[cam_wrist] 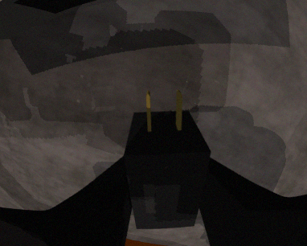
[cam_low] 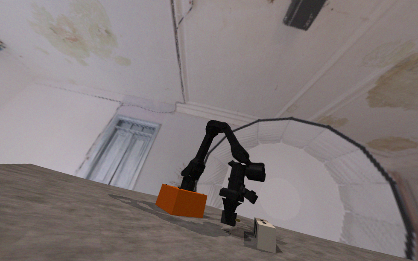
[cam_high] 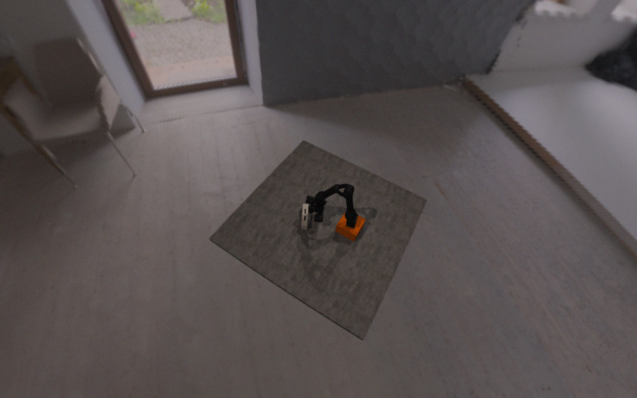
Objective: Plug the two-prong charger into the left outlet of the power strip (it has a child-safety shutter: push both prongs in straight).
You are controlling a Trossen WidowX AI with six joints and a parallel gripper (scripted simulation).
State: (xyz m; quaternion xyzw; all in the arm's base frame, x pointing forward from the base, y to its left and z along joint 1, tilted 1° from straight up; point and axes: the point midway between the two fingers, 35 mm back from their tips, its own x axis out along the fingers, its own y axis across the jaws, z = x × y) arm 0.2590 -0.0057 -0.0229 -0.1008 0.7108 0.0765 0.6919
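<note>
My gripper (cam_high: 319, 216) (cam_low: 229, 215) (cam_wrist: 162, 158) points down and is shut on the black charger (cam_low: 226, 221) (cam_wrist: 166, 170), holding it above the board. Its two brass prongs stick out away from the arm's base; they point toward the power strip's side in the exterior view. The off-white power strip (cam_high: 304, 224) (cam_low: 266, 239) stands on the board just beyond the gripper, with dark openings on its top and on the side facing the arm. A gap shows between prongs and strip. The outlets cannot be made out in the wrist view.
The arm's orange base (cam_high: 349, 229) (cam_low: 184, 204) stands on the grey square board (cam_high: 271, 198) (cam_low: 57, 207), on the opposite side of the gripper from the strip. Shadows of the arm and strip fall across the board. A chair (cam_high: 63, 118) stands far off on the floor.
</note>
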